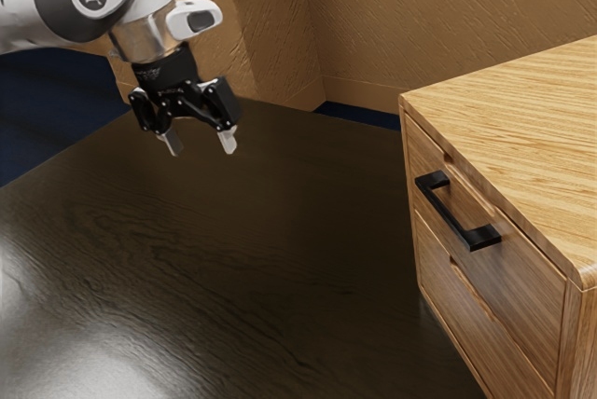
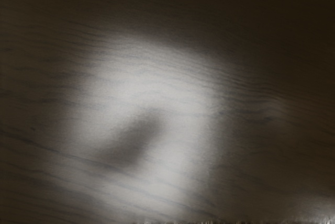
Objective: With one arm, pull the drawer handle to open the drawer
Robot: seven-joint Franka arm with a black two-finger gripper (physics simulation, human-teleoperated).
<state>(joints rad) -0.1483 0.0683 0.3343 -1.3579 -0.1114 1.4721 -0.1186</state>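
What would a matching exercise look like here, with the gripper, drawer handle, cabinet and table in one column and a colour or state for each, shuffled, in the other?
Column one:
1. gripper
2. drawer handle
3. cabinet
4. table

Column two:
A. light, oak-coloured wood, at the exterior view's right
B. dark, glossy wood
C. black bar on the cabinet's front
D. fingers open, hovering above the table, holding nothing

Pairs: 1-D, 2-C, 3-A, 4-B

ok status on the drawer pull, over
Gripper open, empty, above the table. Drawer shut, handle untouched, off to the exterior view's right. Nothing in the way.
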